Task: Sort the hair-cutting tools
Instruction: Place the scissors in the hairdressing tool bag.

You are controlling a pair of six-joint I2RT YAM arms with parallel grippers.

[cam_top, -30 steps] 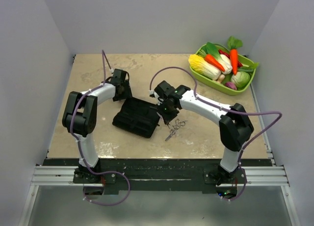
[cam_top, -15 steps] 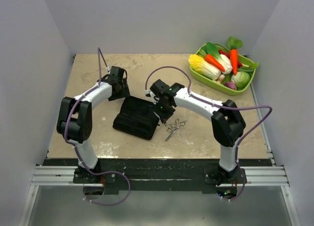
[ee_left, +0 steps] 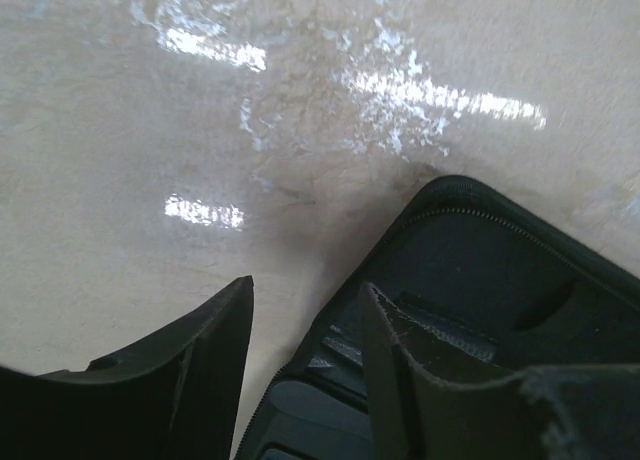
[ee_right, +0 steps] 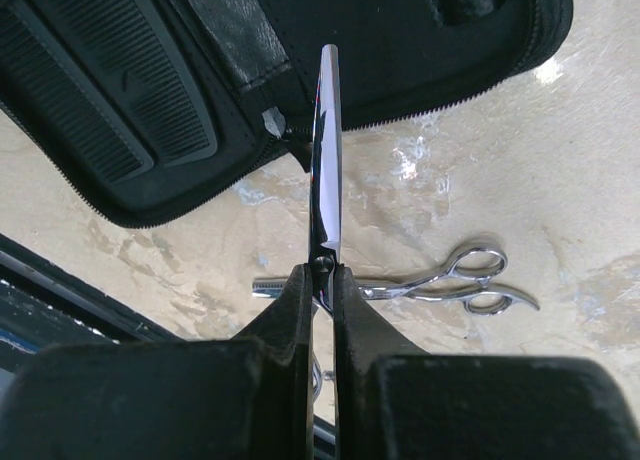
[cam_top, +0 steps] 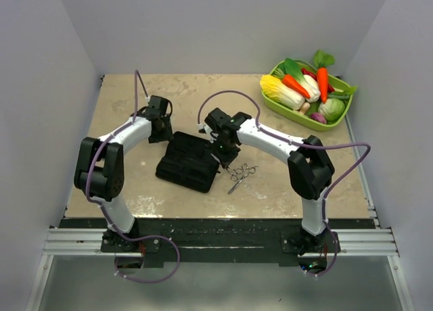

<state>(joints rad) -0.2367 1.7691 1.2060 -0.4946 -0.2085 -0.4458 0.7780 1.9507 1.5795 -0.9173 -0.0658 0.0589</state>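
My right gripper (cam_top: 224,153) (ee_right: 320,280) is shut on a pair of silver scissors (ee_right: 326,160). Its blades point forward over the zipped edge of the open black case (cam_top: 187,162) (ee_right: 400,40). A second pair of silver scissors (cam_top: 242,174) (ee_right: 440,285) lies flat on the table just right of the case. Two black ribbed combs (ee_right: 100,90) lie inside the case. My left gripper (cam_top: 163,130) (ee_left: 305,290) is open and empty at the case's far left corner (ee_left: 480,270), with the case edge between its fingers.
A green tray (cam_top: 298,116) of toy vegetables stands at the back right corner. The tan tabletop (cam_top: 135,182) is walled on three sides. The dark front rail (cam_top: 216,224) runs along the near edge.
My right gripper has moved the scissors only slightly left at the case's right edge. My left gripper has drifted slightly left at the case's far corner.
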